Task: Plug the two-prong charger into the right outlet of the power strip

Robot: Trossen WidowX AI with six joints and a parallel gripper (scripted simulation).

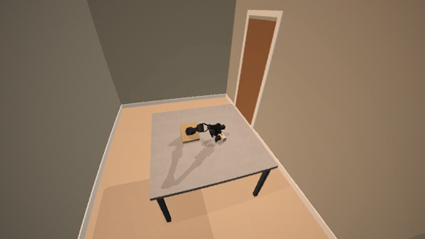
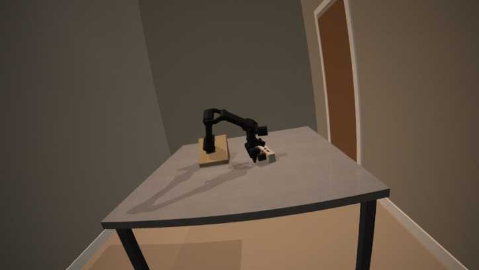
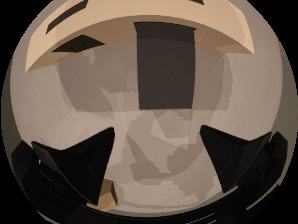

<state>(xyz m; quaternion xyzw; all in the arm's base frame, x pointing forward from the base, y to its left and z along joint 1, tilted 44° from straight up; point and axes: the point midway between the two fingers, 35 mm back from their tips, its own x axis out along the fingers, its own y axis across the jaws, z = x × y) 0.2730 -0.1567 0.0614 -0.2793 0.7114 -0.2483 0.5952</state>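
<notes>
- Grey table [image 1: 207, 169] [image 2: 234, 198] [image 3: 252, 90]: the support for arm and work.
- Black six-joint arm [image 1: 209, 126] [image 2: 234, 118]: the only arm, bent down towards the work from its tan block [image 1: 191, 138] [image 2: 214, 160].
- Cream power strip [image 1: 223, 138] [image 2: 270, 155] [image 3: 125, 7] with dark slots: across the top of the wrist view, beyond the fingertips.
- Black parallel-jaw claw [image 1: 218, 137] [image 2: 258, 158] [image 3: 160, 131]: fingers wide apart, nothing between them.
- Dark grey, box-shaped body [image 3: 166, 70], apparently the charger: on the table side of the strip, ahead of the claw and slightly right of its midline in the wrist view. Its long axis runs from strip towards claw, and its width fits within the finger gap. The next move probably calls for a straight advance along that axis. Prongs hidden; whether they are seated cannot be told.
</notes>
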